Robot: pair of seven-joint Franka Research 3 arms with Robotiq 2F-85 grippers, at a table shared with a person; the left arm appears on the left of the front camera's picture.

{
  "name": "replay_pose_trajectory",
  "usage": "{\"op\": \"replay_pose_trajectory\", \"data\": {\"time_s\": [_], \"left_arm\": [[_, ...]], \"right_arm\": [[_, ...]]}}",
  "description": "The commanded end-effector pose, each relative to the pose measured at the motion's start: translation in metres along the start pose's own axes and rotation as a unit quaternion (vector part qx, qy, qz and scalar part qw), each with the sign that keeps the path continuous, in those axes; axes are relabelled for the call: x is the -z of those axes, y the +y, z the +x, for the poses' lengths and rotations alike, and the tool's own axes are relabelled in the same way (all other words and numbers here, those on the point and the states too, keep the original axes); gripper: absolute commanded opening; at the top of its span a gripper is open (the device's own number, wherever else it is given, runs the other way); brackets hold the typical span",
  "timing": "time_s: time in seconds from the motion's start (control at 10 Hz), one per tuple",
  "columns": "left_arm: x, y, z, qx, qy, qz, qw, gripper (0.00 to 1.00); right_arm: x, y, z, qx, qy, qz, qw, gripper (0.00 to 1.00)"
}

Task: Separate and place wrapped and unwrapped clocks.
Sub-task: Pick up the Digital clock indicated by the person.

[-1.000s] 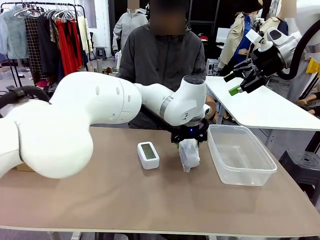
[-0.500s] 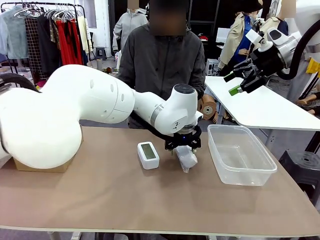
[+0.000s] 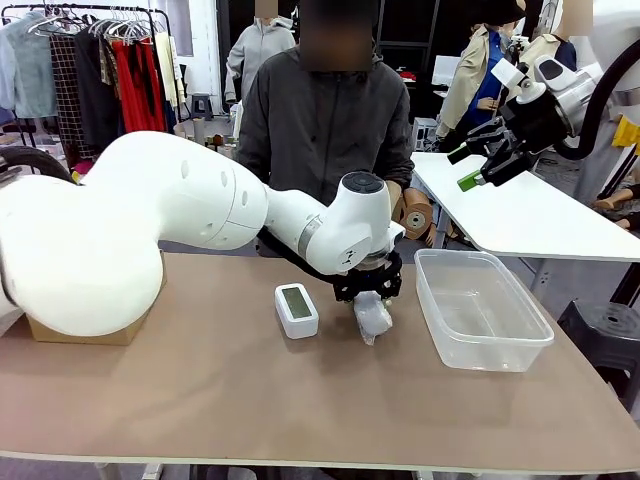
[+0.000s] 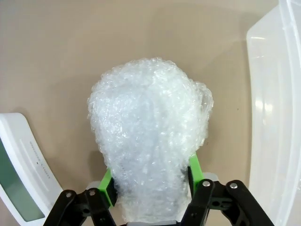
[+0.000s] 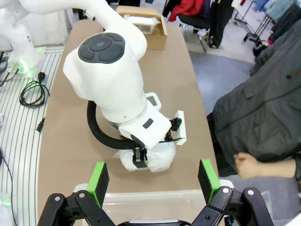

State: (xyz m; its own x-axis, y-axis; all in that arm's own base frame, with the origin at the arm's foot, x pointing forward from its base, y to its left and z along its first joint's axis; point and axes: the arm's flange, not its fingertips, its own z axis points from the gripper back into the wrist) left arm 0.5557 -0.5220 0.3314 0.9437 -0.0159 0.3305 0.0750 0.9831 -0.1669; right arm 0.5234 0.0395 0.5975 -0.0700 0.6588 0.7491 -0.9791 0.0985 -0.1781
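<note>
Front view: my left gripper (image 3: 368,296) points down over the middle of the table (image 3: 200,400), closed on the wrapped clock (image 3: 373,316), a bundle of white bubble wrap. The bundle hangs tilted below the fingers with its lower end at the tabletop; I cannot tell whether it rests there. The bare clock (image 3: 296,308) lies flat just beside it on my left, screen up and apart from the bundle. A clear plastic bin (image 3: 432,262) stands near the bundle on my right. A person (image 3: 325,120) stands at the far edge of the table.

Left wrist view: my left gripper (image 4: 150,181) has its green pads (image 4: 107,187) pressed against both sides of the wrapped clock (image 4: 150,141). The bare clock (image 4: 21,188) lies at the lower left, and the wall of the bin (image 4: 273,117) runs along the right.

Right wrist view: my right gripper (image 5: 153,181) stands wide open with nothing between the fingers, looking down on my left arm and the wrapped clock (image 5: 160,160). A cardboard box (image 5: 157,35) sits at the table's far end, and the person's hand (image 5: 244,165) is at the table's edge.

In the front view, my right gripper (image 3: 466,167) is raised high, well apart from the clocks.
</note>
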Motion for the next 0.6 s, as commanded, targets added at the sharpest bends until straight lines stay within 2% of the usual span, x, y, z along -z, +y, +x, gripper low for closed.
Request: {"op": "replay_pose_trajectory", "data": {"time_s": [0.0, 0.3, 0.5], "left_arm": [[0.007, 0.009, 0.001, 0.004, -0.002, 0.012, 1.000, 0.02], [-0.011, 0.008, 0.009, 0.004, -0.011, 0.017, 1.000, 0.00], [-0.045, 0.004, 0.026, 0.033, -0.002, 0.026, 0.999, 0.00]], "right_arm": [[-0.001, 0.000, 0.000, -0.003, 0.005, -0.001, 1.000, 1.00], [-0.001, 0.000, 0.000, -0.003, 0.005, -0.001, 1.000, 1.00], [-0.001, 0.000, 0.000, -0.003, 0.005, -0.001, 1.000, 1.00]]}}
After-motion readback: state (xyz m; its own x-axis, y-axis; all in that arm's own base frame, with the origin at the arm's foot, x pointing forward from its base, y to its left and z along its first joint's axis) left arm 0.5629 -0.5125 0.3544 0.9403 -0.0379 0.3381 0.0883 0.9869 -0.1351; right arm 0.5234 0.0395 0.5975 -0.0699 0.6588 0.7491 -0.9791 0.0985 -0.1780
